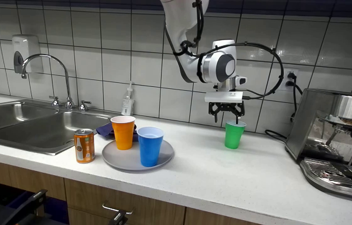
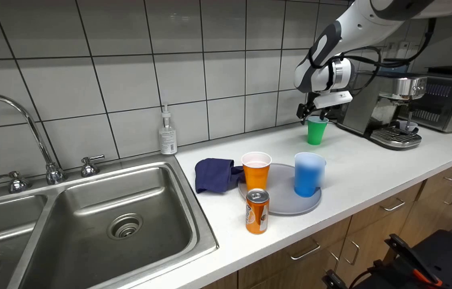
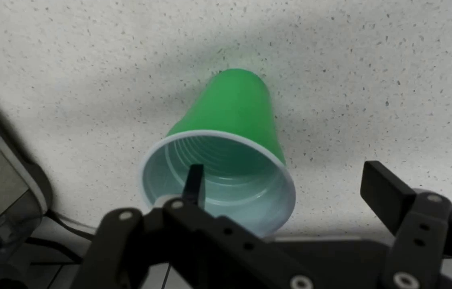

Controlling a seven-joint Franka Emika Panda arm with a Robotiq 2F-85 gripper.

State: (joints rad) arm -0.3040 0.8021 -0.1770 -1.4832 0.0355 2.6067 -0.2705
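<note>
Where tiles (image 1: 147, 67) back a speckled counter (image 1: 200, 175), the end effector (image 1: 226, 121) hangs, jaws apart, by a green cup (image 1: 234, 137).

White arm (image 1: 180, 34) hangs down from the top edge in an exterior view; wrist (image 1: 222, 67) bent, turned downward. Gripper (image 1: 226, 121) beneath, jaws spread wide; black fingers (image 3: 388, 196) well apart in wrist view, tips downward.
</note>
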